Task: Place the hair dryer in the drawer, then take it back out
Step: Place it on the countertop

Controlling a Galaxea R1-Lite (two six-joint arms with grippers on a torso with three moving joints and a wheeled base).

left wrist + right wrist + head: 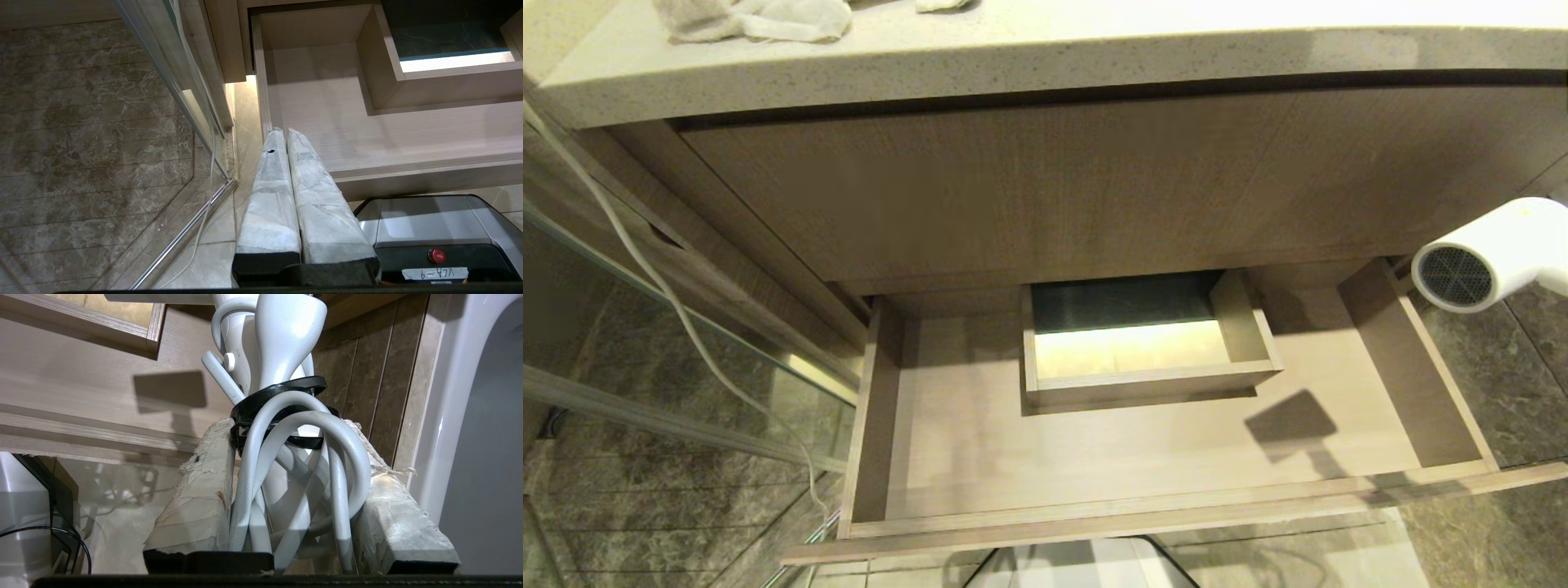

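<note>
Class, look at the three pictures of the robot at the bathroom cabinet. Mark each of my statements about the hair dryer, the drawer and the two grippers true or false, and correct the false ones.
1. The drawer is pulled open. True.
2. The hair dryer lies on the drawer floor. False: it is held in the air by the drawer's right end.
3. The right gripper grips the hair dryer at its bundled cord. True.
4. The left gripper is wide open. False: its fingers are pressed together and hold nothing.
5. A black pouch lies in the drawer. False: nothing lies on its floor; only a boxed cut-out stands there.
</note>
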